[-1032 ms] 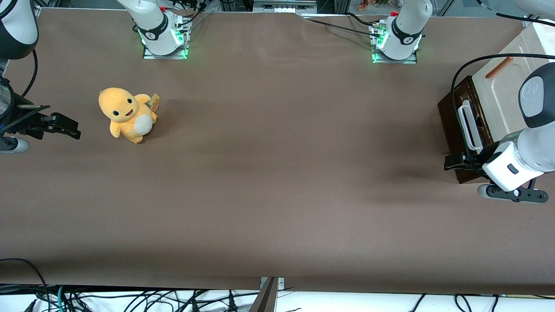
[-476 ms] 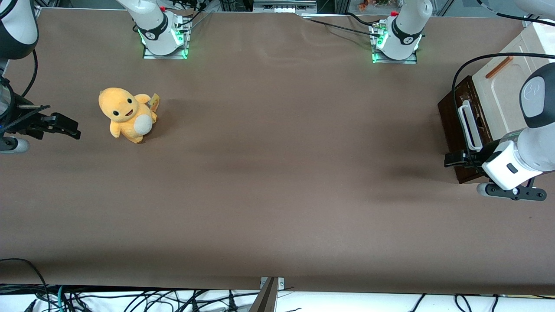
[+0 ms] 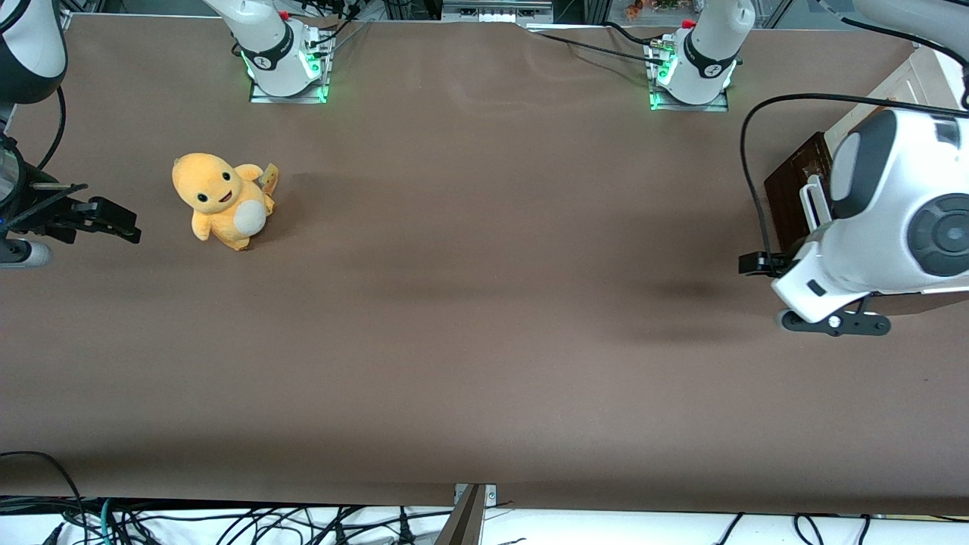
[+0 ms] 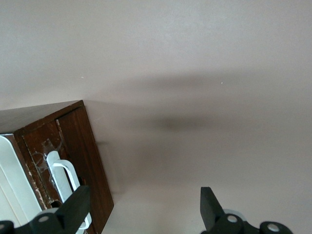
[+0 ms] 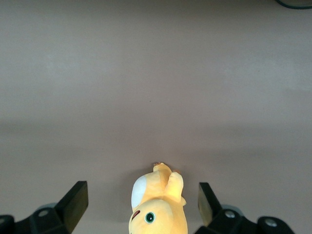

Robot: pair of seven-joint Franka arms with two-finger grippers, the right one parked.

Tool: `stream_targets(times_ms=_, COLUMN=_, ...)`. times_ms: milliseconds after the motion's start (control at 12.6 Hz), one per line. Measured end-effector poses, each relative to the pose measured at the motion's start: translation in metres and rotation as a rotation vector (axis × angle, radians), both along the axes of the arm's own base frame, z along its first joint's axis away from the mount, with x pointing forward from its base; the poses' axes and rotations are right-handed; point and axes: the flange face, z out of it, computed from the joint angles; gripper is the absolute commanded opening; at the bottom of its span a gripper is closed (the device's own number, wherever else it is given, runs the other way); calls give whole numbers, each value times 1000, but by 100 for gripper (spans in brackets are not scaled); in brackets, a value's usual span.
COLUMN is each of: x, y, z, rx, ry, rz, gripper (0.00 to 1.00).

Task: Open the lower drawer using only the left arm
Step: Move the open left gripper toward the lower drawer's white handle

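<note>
In the front view, the dark brown wooden lower drawer front [image 3: 791, 193] is seen at the right edge of the frame, about mid-height, largely covered by the glossy white left arm [image 3: 878, 219]. Only the upper end of the white loop handle [image 3: 811, 198] is shown. The small black gripper [image 3: 753, 263] is placed just beside the drawer front, lower in the frame than the visible part of the handle and out over the brown table covering [image 3: 484, 318]. An orange plush toy [image 3: 219, 199] lies well apart in the upper left.

In the left wrist view, the gripper [image 4: 144, 207] is shown with its two black fingers spread wide and nothing held between them. One fingertip [image 4: 78, 207] is seen close against the white loop handle [image 4: 68, 183] on the drawer's scuffed front [image 4: 73, 156]; the other finger stands over bare table.

Risk is judged as follows: the handle is not yet enclosed, so a closure here would likely catch air or nip only the loop's edge, and a pull could slip off. A sideways approach could also push the light cabinet across the smooth covering instead of opening the drawer.
</note>
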Motion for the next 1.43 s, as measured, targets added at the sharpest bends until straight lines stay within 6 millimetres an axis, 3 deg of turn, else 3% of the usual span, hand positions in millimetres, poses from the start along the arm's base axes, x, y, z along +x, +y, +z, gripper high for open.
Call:
stream_targets(times_ms=317, x=-3, y=1, z=-13, rx=127, ry=9, rz=103, gripper=100)
stream_targets(times_ms=873, x=-40, y=-56, z=-87, rx=535, ry=58, rz=193, gripper=100)
stream_targets(times_ms=1429, x=-68, y=-48, z=-146, rx=775, ry=50, rz=223, gripper=100)
